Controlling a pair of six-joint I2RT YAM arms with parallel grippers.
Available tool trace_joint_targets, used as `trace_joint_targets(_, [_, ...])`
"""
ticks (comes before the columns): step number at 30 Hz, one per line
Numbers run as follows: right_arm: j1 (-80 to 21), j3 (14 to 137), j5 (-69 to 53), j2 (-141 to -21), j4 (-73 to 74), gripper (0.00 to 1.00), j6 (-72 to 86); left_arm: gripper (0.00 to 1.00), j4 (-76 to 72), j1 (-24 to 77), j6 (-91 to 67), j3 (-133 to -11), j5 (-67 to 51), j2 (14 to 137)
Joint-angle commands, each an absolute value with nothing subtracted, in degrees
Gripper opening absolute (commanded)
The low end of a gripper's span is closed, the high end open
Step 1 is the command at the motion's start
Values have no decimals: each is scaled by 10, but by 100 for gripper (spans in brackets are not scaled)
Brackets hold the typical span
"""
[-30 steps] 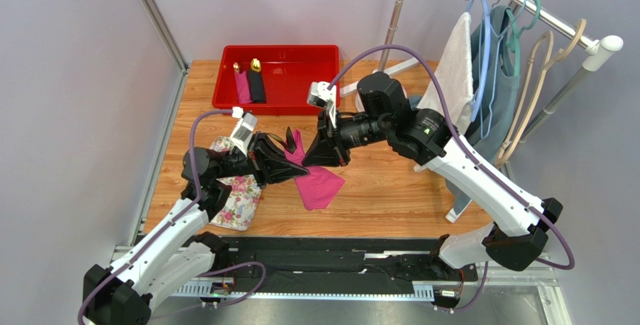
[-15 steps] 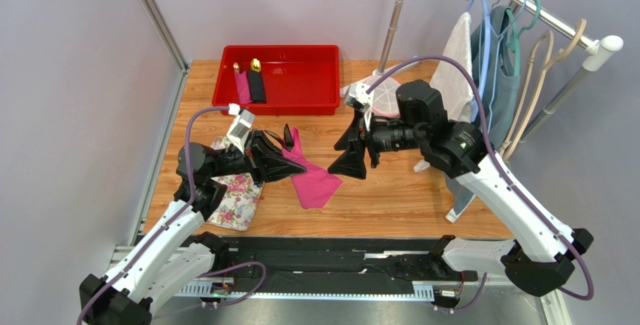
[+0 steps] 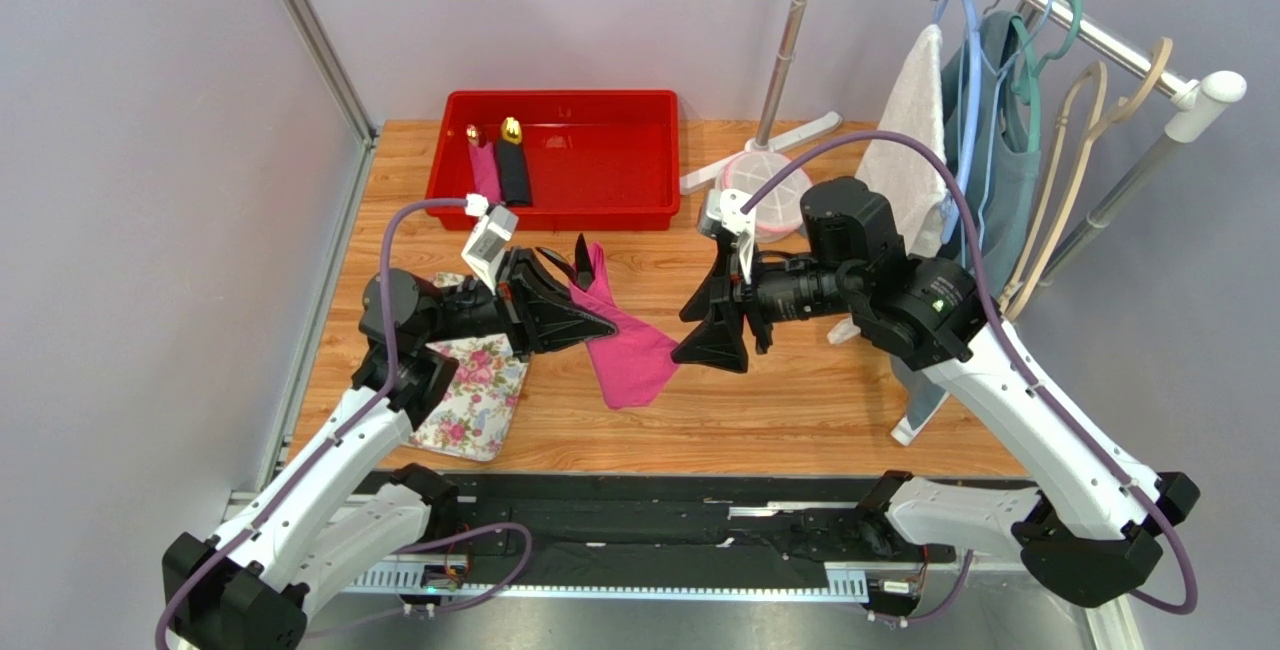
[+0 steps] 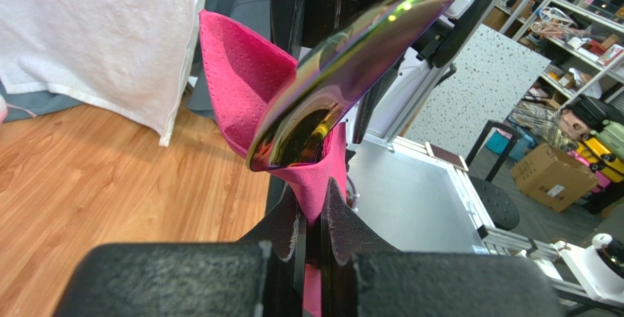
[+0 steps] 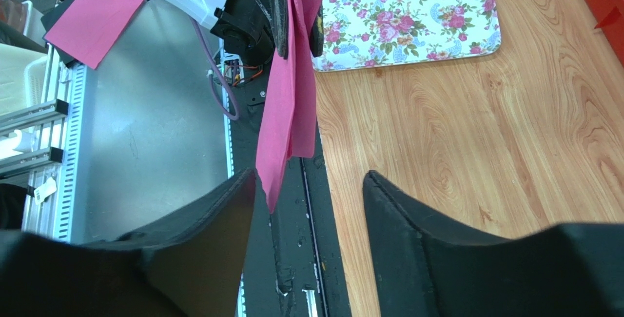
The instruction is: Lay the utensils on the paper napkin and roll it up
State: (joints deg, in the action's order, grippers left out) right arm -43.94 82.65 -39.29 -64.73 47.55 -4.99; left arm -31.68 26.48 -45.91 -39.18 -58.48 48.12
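My left gripper [image 3: 606,328] is shut on the pink paper napkin [image 3: 633,361], which hangs folded from its jaws over the wooden table [image 3: 812,395]. The utensils are wrapped in it, their dark heads [image 3: 577,265] sticking out behind. In the left wrist view the jaws [image 4: 313,194] pinch the napkin [image 4: 238,83], and a shiny purple-tinted utensil head [image 4: 344,61] rises out of the fold. My right gripper [image 3: 712,335] stands open just right of the napkin, apart from it. Its wrist view shows the napkin [image 5: 287,105] hanging beyond the spread gripper [image 5: 311,182].
A red bin [image 3: 550,209] at the back holds a pink roll [image 3: 486,170] and a black roll [image 3: 514,167] with gold heads. A floral cloth [image 3: 478,395] lies under the left arm. A clothes rack [image 3: 1052,95] with hangers and a white towel [image 3: 911,140] stands at the right.
The right gripper let go of the napkin, opened and drew back to the right. The left gripper kept its hold and stayed almost in place with the napkin.
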Motion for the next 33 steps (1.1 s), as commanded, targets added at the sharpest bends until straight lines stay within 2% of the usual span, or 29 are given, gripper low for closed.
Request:
trace_joint_targets(1, [-439, 828, -400, -654, 469, 48, -65, 0, -351, 263, -457, -423, -591, 477])
trace_joint_targets(3, [-439, 831, -413, -657, 467, 37, -61, 0, -354, 263, -463, -425, -592, 478])
trace_joint_targets(4, [-440, 832, -416, -657, 466, 24, -61, 0, -353, 263, -465, -428, -592, 478])
trace_joint_targets(7, [-439, 825, -421, -661, 465, 0, -68, 0, -359, 263, -472, -438, -595, 479])
trace_joint_targets(15, [-439, 824, -379, -690, 426, 0, -76, 0, -376, 279, -506, -452, -603, 480])
trace_joint_targets(33, [-488, 772, -445, -727, 236, 0, 34, 0, -397, 301, -533, -484, -581, 506])
